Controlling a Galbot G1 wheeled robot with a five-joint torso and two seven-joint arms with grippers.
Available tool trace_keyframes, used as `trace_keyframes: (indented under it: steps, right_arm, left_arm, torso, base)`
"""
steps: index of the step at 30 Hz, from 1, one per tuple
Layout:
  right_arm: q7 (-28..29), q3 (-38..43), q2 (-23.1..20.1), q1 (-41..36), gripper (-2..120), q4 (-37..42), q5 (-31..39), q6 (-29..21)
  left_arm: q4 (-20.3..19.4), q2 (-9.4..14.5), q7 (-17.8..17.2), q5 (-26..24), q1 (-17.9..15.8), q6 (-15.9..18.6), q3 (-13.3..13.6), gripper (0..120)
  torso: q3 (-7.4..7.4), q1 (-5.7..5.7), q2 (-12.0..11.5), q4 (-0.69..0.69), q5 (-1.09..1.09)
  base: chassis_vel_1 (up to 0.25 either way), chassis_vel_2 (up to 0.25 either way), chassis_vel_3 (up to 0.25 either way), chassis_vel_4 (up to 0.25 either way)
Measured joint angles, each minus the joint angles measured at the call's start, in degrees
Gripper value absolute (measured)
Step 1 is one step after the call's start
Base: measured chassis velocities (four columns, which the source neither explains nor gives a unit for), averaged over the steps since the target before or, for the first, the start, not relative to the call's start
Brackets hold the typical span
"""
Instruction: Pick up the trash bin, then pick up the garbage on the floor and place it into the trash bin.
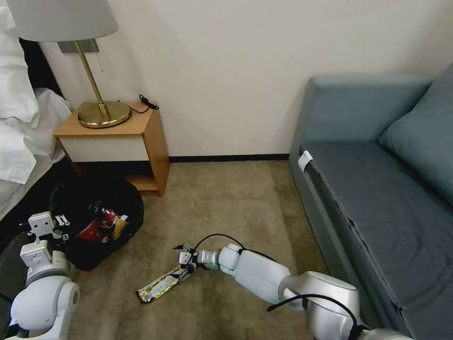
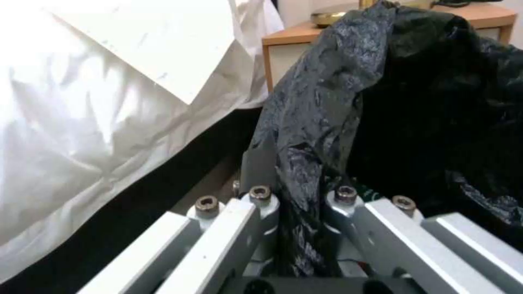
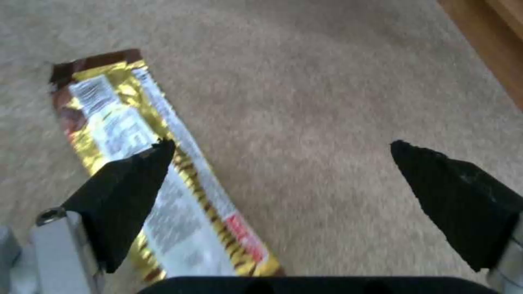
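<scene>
The left claw (image 2: 297, 200) is clamped on the crinkly black bag at the rim of the small round black trash bin (image 1: 96, 222), holding it beside the bed. The right claw (image 3: 283, 163) gapes wide over the yellow-silver snack wrapper (image 3: 158, 163) flat on the carpet; one fingertip overlaps its edge. It should centre over the wrapper, press into the pile, then close.

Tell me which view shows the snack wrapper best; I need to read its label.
The right wrist view: the snack wrapper lies close up and flat on the carpet under the open right claw. The head view shows it small at the claw's tip. The left wrist view faces the trash bin's bag.
</scene>
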Motion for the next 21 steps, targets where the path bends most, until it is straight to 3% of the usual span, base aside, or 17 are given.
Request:
trace_keyframes:
  steps: [8, 15, 21]
  right_arm:
    - [-0.63, -0.16, 0.01, -0.17, 100, -0.08, 0.11, -0.71]
    - [-12.31, -0.69, 0.00, 0.21, 100, 0.43, 1.12, -1.64]
    - [-15.13, -2.69, 0.00, 1.04, 100, 1.08, 3.08, -2.45]
  left_arm:
    - [0.16, -0.12, 0.02, 0.02, -0.05, 0.00, 0.06, 4]
    - [0.46, -0.08, 0.04, -0.26, 0.46, -0.04, 0.06, 4]
    - [0.04, 0.14, 0.05, -0.48, 0.75, 0.01, 0.10, 4]
  torso:
    - [0.00, 0.00, 0.00, 0.01, 0.00]
    - [0.00, 0.00, 0.00, 0.00, 0.00]
    - [0.00, 0.00, 0.00, -0.01, 0.00]
  base:
    - [0.063, 0.176, -0.062, -0.171]
    - [0.015, 0.037, -0.012, -0.035]
    - [0.000, 0.000, 0.000, 0.000]
